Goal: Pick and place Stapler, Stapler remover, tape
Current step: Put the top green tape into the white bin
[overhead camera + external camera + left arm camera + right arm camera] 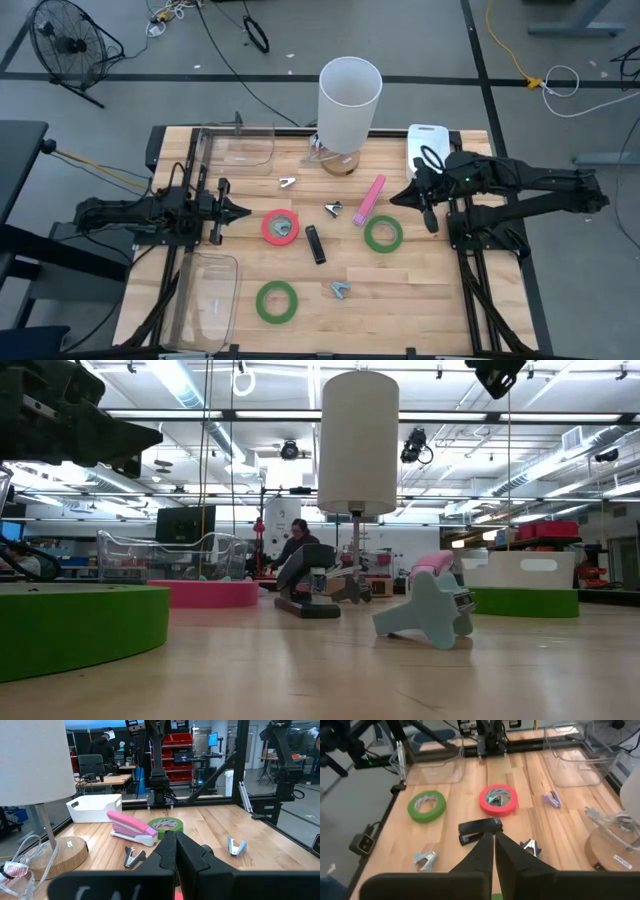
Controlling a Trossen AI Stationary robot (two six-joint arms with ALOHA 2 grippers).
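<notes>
Low view first: nearest the lens sits a green tape ring (75, 625) flat on the counter (330, 680), then a pale blue staple remover (428, 612), with the black stapler (305, 592) and red tape ring (205, 593) farther back and the lamp (358, 445) behind them all.

From above, nothing has been lifted yet. The left pincer (243, 211), its fingers pressed together to a point, hangs just beside the red ring's outer edge. The right pincer (428, 222), also pressed together, sits close to the second green tape ring (383, 234), with the pink stapler (369, 199) lying just beyond it. The black stapler lies between the two rings, and three small staple removers are scattered mid-counter.

My read: the second green ring may be the right arm's pick. To do it well, the fingers need to spread first, then come down with one finger inside the open centre and one outside, pinching the ring's wall rather than scraping its flat top. Lift straight up so the ring doesn't drag into the pink stapler.

Far side: two clear bins (240, 146) wait on the left edge, a white tray (426, 140) at the back right, all likely drop spots.
</notes>
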